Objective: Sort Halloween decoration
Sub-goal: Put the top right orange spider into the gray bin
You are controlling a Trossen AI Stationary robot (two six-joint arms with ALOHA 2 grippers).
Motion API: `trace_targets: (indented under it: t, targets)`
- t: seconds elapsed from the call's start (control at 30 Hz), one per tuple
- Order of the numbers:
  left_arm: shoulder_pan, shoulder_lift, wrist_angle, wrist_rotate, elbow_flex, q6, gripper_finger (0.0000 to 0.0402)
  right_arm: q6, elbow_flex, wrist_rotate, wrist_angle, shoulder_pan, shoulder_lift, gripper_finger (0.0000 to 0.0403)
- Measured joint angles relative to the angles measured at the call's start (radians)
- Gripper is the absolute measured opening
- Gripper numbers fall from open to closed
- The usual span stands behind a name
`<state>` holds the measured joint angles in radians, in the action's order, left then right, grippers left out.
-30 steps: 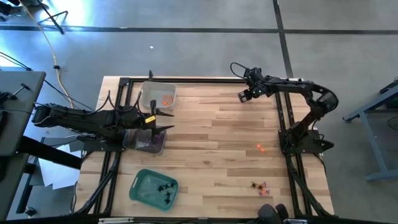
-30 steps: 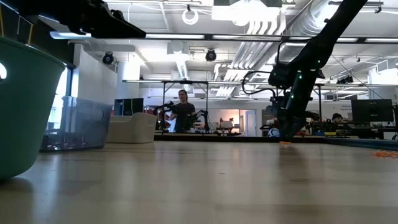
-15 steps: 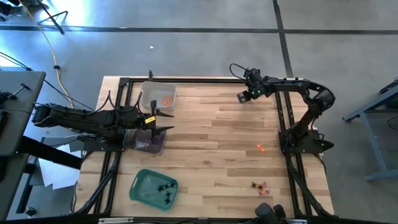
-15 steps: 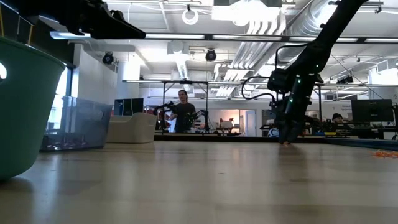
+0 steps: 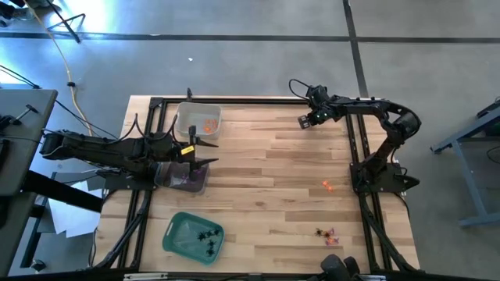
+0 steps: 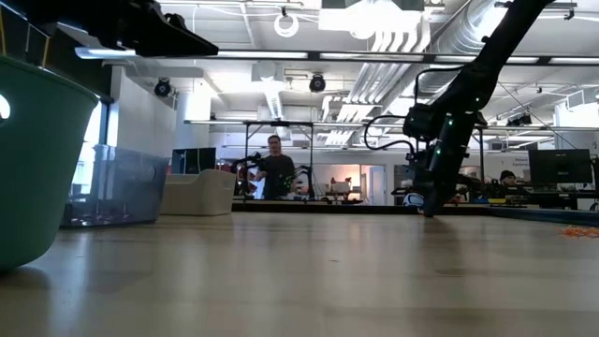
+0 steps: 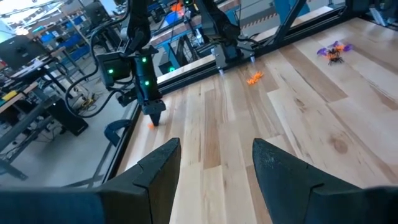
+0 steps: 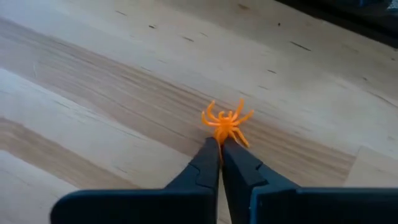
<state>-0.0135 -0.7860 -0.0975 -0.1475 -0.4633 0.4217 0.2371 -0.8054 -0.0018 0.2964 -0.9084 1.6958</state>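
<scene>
Your right hand (image 8: 220, 148) is down at the counter (image 5: 266, 179) near its far right edge, fingers pinched together on an orange spider (image 8: 226, 122), catching it at the body while its legs fan out flat on the wood. From the left wrist view you see that same hand pointing straight down with a speck of orange at its tip. Your left hand (image 5: 205, 152) waits over the left side of the counter, its fingers (image 7: 155, 174) spread wide with nothing between them, hanging above the clear tray (image 5: 190, 179) that holds the purple pieces (image 5: 187, 180). Just beyond it on the far left sits a second clear tray (image 5: 184, 117) with orange pieces (image 5: 208, 124) inside. Nearer you on the left, the green tray (image 5: 176, 232) holds black spiders (image 5: 208, 236). Over on the right, you've got one loose orange piece (image 5: 326, 185) lying alone on the wood beside the right arm's base, and nearer still a small cluster of mixed trinkets (image 5: 326, 234), purple, orange and dark, lying together close to the near right corner. In the low view a person (image 6: 274, 168) stands in the room well beyond the counter.
</scene>
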Motion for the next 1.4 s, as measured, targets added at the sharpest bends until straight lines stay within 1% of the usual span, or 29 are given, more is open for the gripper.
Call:
trace_targets:
  t: [0.17, 0.4, 0.6, 0.8, 0.97, 1.07, 1.23, 1.4]
  targets:
    - [0.000, 0.000, 0.000, 0.008, 0.000, 0.000, 0.0186, 0.002, -0.015, -0.005, 0.037, 0.006, -0.035, 0.0001]
    - [0.000, 0.018, 0.010, 0.008, 0.000, 0.000, 0.0186, 0.023, -0.049, -0.020, 0.045, 0.053, -0.151, 0.0000]
    - [0.000, 0.028, 0.025, 0.008, 0.000, 0.001, 0.0186, 0.066, -0.096, -0.052, 0.011, 0.158, -0.230, 0.0000]
    - [0.000, 0.028, 0.026, 0.007, 0.000, 0.018, 0.0186, 0.087, -0.165, -0.122, -0.107, 0.309, -0.241, 0.0000]
    - [0.000, 0.028, 0.026, 0.011, 0.000, 0.019, 0.0186, 0.098, -0.237, -0.123, -0.236, 0.423, -0.202, 0.0000]
    - [0.000, 0.028, 0.025, 0.035, 0.000, 0.026, 0.0186, 0.082, -0.293, -0.131, -0.281, 0.467, -0.147, 0.0000]
    - [-0.001, 0.042, 0.039, 0.064, 0.000, 0.025, 0.0186, 0.025, -0.414, -0.132, -0.316, 0.515, 0.008, 0.0000]
    - [-0.003, 0.072, 0.076, 0.099, -0.001, 0.019, 0.0186, -0.035, -0.584, -0.133, -0.323, 0.533, 0.183, 0.0000]
